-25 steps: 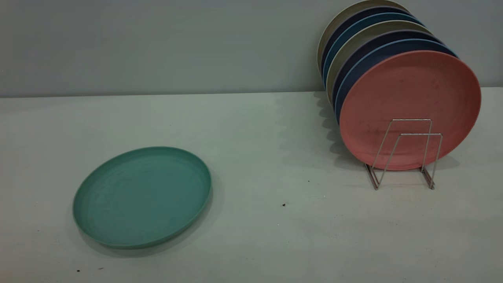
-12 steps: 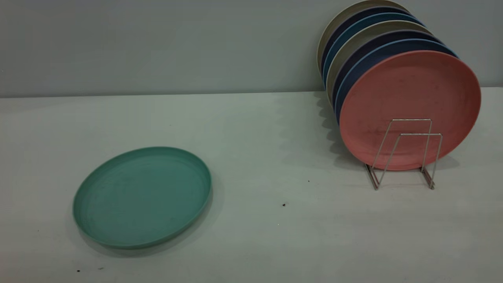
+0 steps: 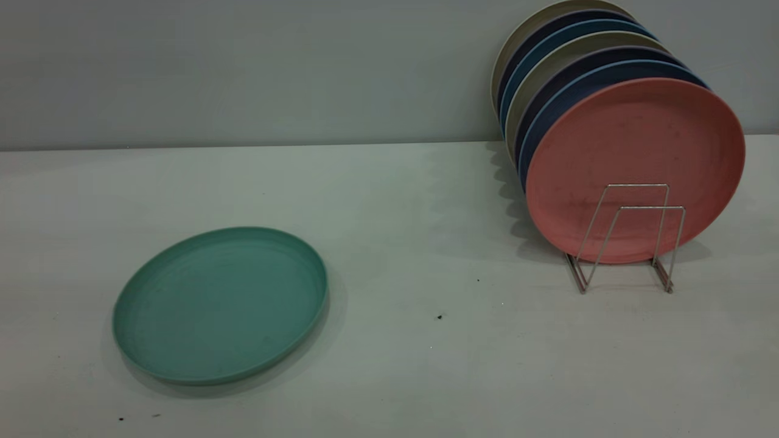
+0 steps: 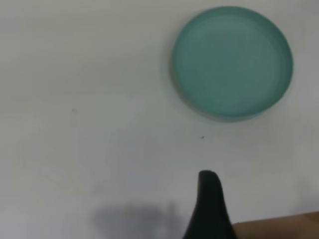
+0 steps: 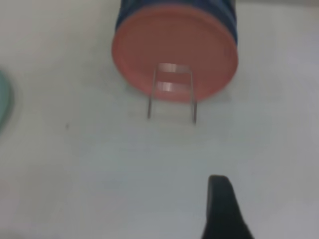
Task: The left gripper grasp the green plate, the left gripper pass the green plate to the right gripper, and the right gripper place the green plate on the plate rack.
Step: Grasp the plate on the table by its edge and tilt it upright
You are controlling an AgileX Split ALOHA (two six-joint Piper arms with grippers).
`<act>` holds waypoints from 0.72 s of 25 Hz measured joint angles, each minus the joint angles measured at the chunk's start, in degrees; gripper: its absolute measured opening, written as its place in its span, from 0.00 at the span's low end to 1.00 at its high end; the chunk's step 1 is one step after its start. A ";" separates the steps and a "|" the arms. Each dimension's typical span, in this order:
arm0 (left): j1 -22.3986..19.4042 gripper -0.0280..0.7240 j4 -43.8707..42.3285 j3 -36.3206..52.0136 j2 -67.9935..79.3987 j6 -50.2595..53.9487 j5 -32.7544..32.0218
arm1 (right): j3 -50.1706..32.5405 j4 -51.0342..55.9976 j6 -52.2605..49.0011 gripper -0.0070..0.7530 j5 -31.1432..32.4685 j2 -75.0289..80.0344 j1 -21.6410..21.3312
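Nothing moved since earlier frames. Green plate flat, lower left, ungrasped. Plate rack right, front slot free for it. Gripper finger spacing: cannot tell.

No readable text, label, brand, number or sign appears on anything.

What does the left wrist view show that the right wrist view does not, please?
Only the left wrist view shows the whole round matte teal-green plate, lying flat, plus one black finger of the left gripper. Only the right wrist view shows the salmon-pink plate fronting a stack on the thin silver wire plate rack, and one black finger of the right gripper. Both share the pale table; the right view catches only the green plate's edge.
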State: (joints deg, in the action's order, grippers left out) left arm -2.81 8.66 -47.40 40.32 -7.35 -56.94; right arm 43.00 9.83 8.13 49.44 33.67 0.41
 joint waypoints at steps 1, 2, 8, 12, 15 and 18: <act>0.00 0.82 0.60 -0.50 2.11 0.00 1.65 | 0.82 1.16 1.13 0.66 -2.13 2.23 0.00; 0.00 0.82 1.27 -0.68 4.32 0.00 3.38 | 1.45 2.89 2.52 0.66 -3.85 4.40 0.00; 0.00 0.82 7.25 -0.91 12.53 -1.12 11.42 | 3.05 18.11 17.77 0.66 -6.93 17.57 0.00; 0.00 0.82 8.72 -1.04 18.56 -3.28 14.01 | 3.05 29.33 28.74 0.66 -8.88 27.45 2.76; 0.00 0.82 9.15 -1.09 24.07 -3.92 16.18 | 3.05 35.82 34.69 0.66 -12.83 33.95 9.63; 0.00 0.82 9.19 -1.11 30.57 -4.09 18.21 | 3.55 38.68 36.49 0.66 -16.38 40.56 16.63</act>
State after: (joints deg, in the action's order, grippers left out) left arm -2.81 17.85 -48.51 70.89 -11.45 -38.73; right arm 46.55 48.51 44.62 33.06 74.23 17.05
